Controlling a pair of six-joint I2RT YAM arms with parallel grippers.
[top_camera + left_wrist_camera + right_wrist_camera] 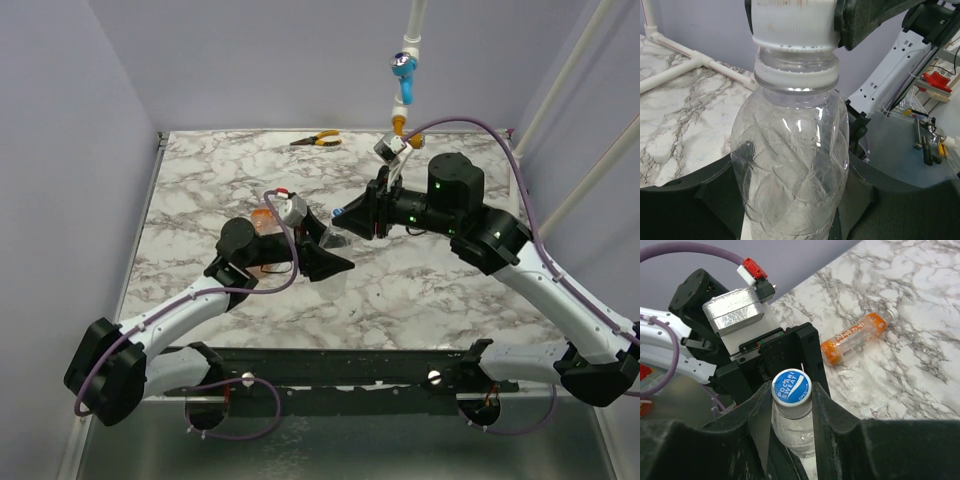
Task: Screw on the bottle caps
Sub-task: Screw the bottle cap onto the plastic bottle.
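Observation:
A clear plastic bottle [790, 165] stands between the fingers of my left gripper [790, 200], which is shut on its body. In the right wrist view the bottle [792, 432] carries a blue-topped cap [791, 386] with a white ribbed side [790, 22] on its neck. My right gripper [792, 395] is shut on that cap from both sides. In the top view the two grippers meet at mid-table, left [325, 262] and right [352, 218]. A slim orange bottle [852, 338] lies on its side on the marble, a whitish cap [891, 313] on its neck. It shows behind the left wrist [262, 220].
Orange-handled pliers [317, 139] lie at the table's far edge. A white pipe with a blue valve handle [404, 68] and an orange one [399, 122] hangs at the back right. A white pipe frame [700, 60] borders the marble table [450, 290].

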